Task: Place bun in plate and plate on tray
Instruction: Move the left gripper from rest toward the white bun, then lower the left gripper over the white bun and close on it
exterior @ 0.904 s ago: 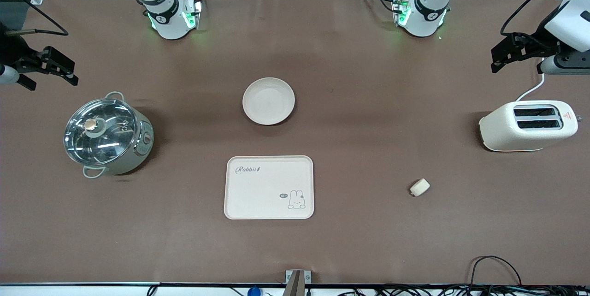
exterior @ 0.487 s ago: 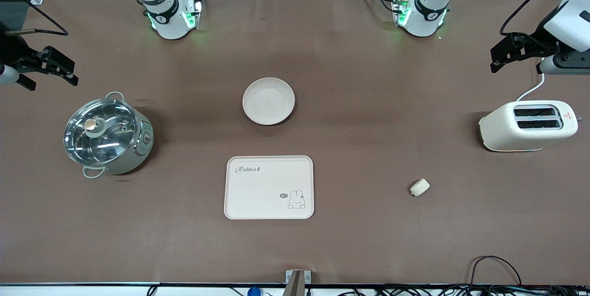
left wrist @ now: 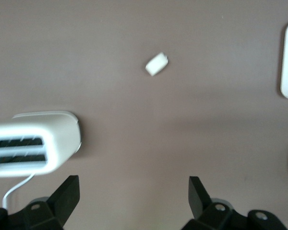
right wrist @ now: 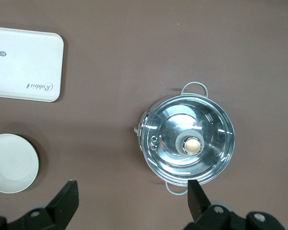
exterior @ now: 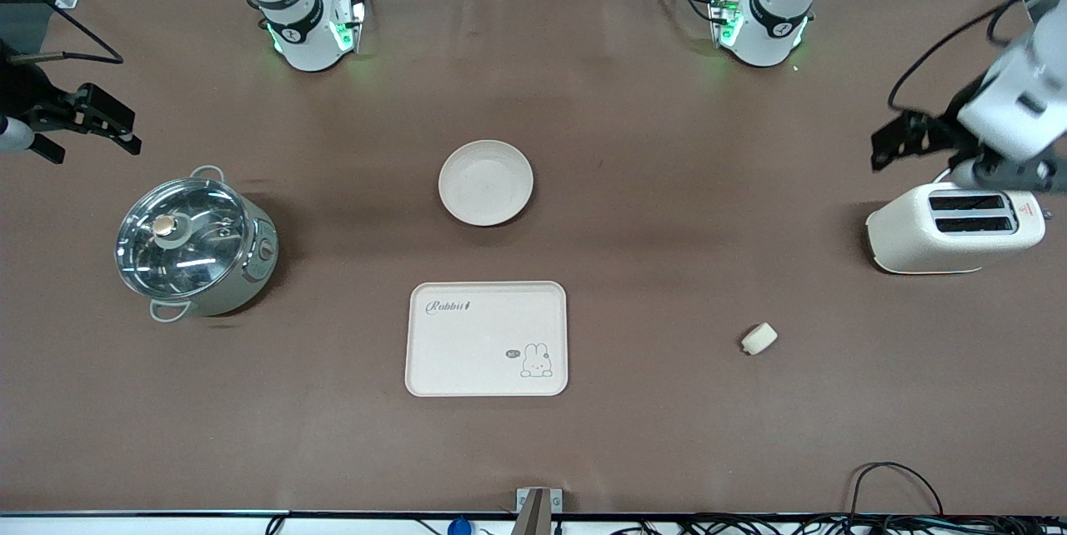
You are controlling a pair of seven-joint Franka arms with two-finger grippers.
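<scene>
My left gripper (exterior: 896, 143) hangs wide open above the toaster (exterior: 954, 227); the bun (exterior: 758, 338) lies at its seven o'clock, well apart from the tray (exterior: 486, 338). I'd descend squarely and pinch its short sides. The right gripper (exterior: 96, 120) waits open.

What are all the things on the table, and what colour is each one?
bun: one, cream-white, on the bare table between the tray and the toaster, nearer to the front camera than the toaster.
plate: one, cream-white, mid-table, nothing in it.
tray: one, cream with a rabbit drawing, nearer to the front camera than the plate.
toaster: one, cream, at the left arm's end.
pot: one, silvery with a glass lid, at the right arm's end.
left pincer: black, open, up over the table beside the toaster.
right pincer: black, open, up above the pot, waiting.
</scene>
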